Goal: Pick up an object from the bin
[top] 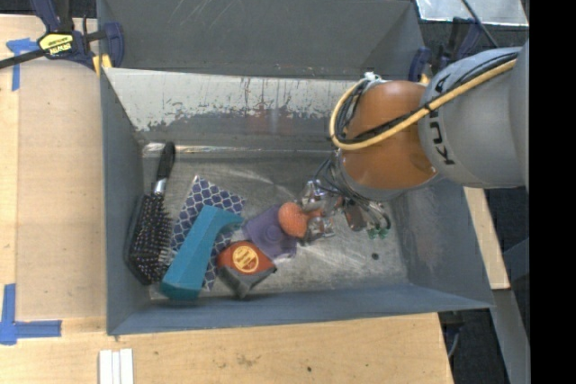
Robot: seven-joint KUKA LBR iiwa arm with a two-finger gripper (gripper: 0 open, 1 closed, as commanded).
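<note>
1. Light falls from above: the back wall of the bin [270, 103] is its brightest face, pale and streaked.
2. The bin's floor carries a soft sheen across its middle.
3. The bin's left and near walls sit in duller shade.
4. Over the bin's right side, the arm's orange cover [387, 153] is lighter on top and darker underneath.

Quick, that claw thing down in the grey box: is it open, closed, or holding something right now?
Gripper: cannot be told whether open or closed; it sits low in the bin, right beside a small orange ball.
</note>
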